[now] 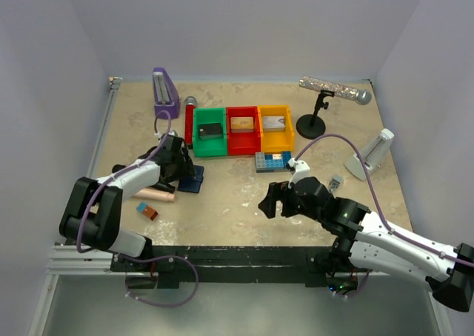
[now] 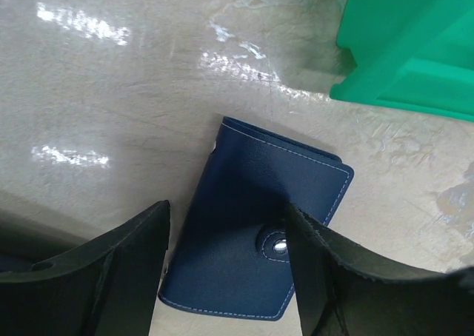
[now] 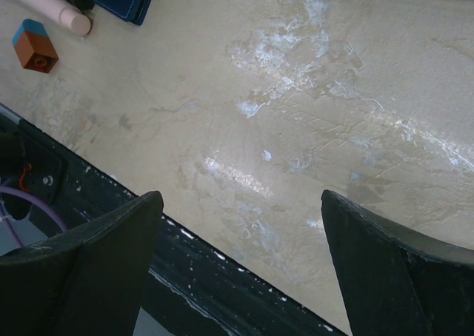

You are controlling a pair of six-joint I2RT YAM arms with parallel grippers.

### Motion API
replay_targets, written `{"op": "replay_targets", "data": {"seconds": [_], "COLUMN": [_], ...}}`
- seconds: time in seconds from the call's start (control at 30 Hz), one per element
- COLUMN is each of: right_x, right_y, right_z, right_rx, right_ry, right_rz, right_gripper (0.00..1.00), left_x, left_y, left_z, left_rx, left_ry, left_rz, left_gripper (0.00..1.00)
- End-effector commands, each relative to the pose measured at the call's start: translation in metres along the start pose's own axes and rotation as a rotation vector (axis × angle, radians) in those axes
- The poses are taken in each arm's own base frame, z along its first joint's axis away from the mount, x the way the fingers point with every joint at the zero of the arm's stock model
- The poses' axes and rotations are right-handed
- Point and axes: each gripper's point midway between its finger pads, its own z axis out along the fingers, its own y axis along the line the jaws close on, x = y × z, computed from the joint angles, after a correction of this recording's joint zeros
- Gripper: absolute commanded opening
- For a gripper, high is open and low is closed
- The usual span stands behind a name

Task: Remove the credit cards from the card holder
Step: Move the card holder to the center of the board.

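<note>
Card holder (image 2: pixel 237 232) is lying closed, flat on the tabletop (image 2: pixel 111 92) just near-left of the green bin (image 2: pixel 415 40), long axis running toward it, snap tab (image 2: pixel 278 243) facing up, left end effector (image 2: pixel 226 210) hanging spread astride it, right end effector (image 3: pixel 237 203) gaping well near-right of the bin.

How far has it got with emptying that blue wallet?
Three cards lie in bins: black card in the green bin, tan card in the red bin, grey card in the yellow bin. The card holder lies folded shut on the table, the open left gripper straddling it; the right gripper hangs open apart. Whether cards remain inside cannot be seen.
</note>
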Motion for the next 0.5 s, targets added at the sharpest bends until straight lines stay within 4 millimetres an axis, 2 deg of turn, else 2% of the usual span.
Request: {"op": "replay_targets", "data": {"seconds": [0.0,0.1,0.27,0.47], "right_x": [-0.006,-0.003,0.003,0.017], "right_y": [0.009,0.008,0.004,-0.002], "right_z": [0.001,0.001,0.004,0.009], "right_rx": [-0.037,-0.038,-0.032,-0.028], "right_ry": [-0.025,-0.024,-0.014,0.019], "right_rz": [0.020,0.026,0.032,0.038], "right_gripper": [0.93,0.92,0.92,0.91], "left_x": [-0.007,0.002,0.029,0.064], "left_y": [-0.020,-0.024,-0.032,-0.046], "left_z": [0.003,0.003,0.001,-0.013], "left_rx": [0.037,0.046,0.092,0.161], "left_ry": [-0.018,-0.001,0.032,0.045], "left_rz": [0.017,0.027,0.012,0.037], "left_gripper": [0.66,0.62,0.55,0.50]}}
